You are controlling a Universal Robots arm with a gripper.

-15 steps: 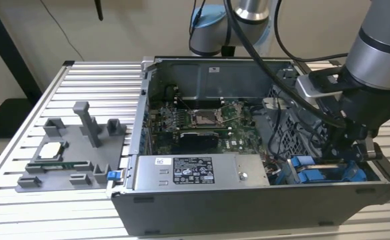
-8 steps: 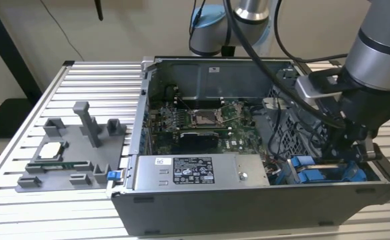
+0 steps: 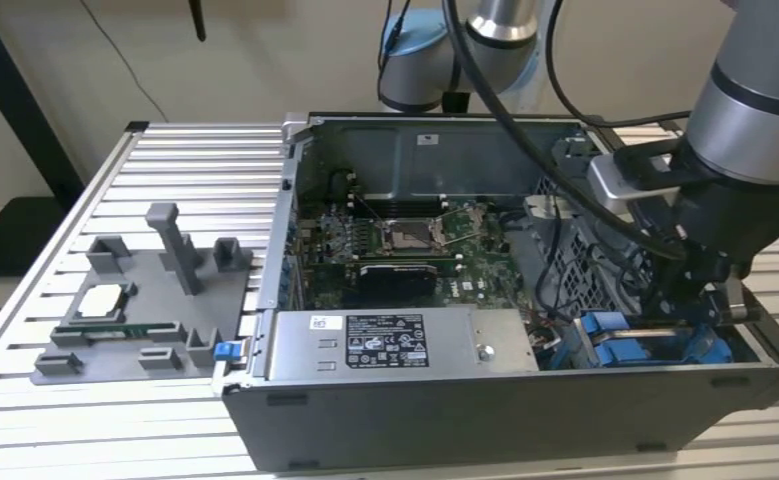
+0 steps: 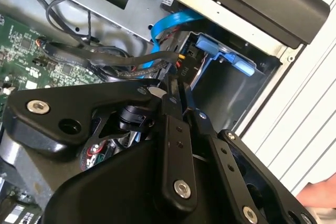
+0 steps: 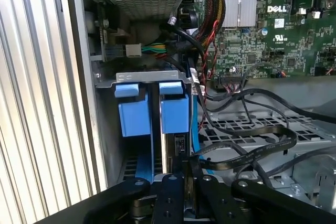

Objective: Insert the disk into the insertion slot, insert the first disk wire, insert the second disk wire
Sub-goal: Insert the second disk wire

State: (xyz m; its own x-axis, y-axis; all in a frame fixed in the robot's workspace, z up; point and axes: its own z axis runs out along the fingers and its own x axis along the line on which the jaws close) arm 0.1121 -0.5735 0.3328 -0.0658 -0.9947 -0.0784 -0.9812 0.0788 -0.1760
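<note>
The disk sits edge-on in its blue carrier [image 5: 174, 113], down in the insertion slot [image 5: 152, 77] at the case's front corner, on the exterior view's right [image 3: 629, 345]. My gripper [image 5: 188, 178] hangs over the disk's end [image 3: 720, 310]. Its black fingers [image 4: 170, 129] are shut on the connector of a black flat wire [image 5: 252, 155], which loops off toward the cage. The connector's tip [image 4: 182, 69] points at the disk's end. A blue flat wire [image 4: 170, 24] runs down beside the disk.
A second blue carrier tab [image 5: 133, 114] stands beside the disk. The grey power-supply box [image 3: 389, 345], the motherboard [image 3: 403, 240] and a perforated cage [image 5: 262, 129] crowd the bay. Loose black cables [image 4: 79, 51] lie nearby. A grey parts fixture [image 3: 136, 300] rests on the slatted table [image 3: 189, 170].
</note>
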